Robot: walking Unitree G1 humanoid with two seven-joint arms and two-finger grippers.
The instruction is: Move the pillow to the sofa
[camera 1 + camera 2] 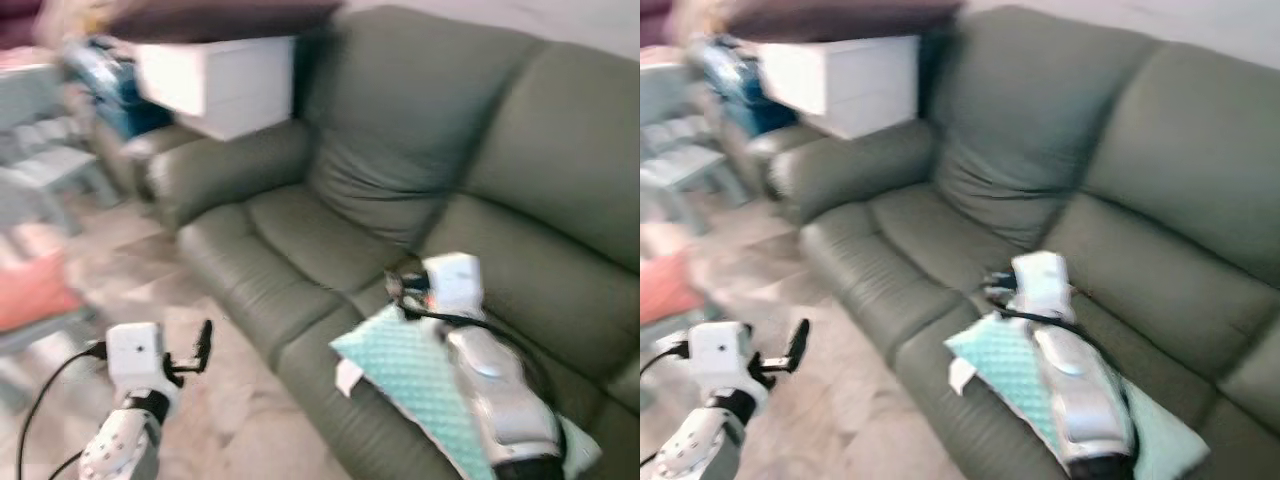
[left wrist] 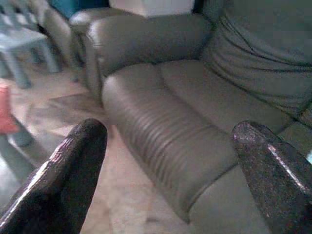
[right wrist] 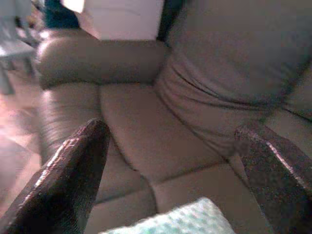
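Note:
A light teal dimpled pillow point(image 1: 415, 375) lies on the front of the grey-green sofa point(image 1: 340, 240), on its middle seat, with a white tag at its near corner. My right arm reaches over the pillow. Its gripper point(image 3: 173, 161) is open above the seat cushion, and the pillow's edge point(image 3: 180, 222) sits just below the fingers. My left gripper point(image 1: 200, 345) hangs over the floor in front of the sofa's left seat, open and empty, its fingers point(image 2: 63, 170) spread wide in the left wrist view.
A white box point(image 1: 215, 80) rests beyond the sofa's left armrest point(image 1: 230, 165). Pale blue chairs point(image 1: 50, 160), one with a red-orange object point(image 1: 35, 285) on it, stand to the left on the tiled floor point(image 1: 240, 400). The views are blurred.

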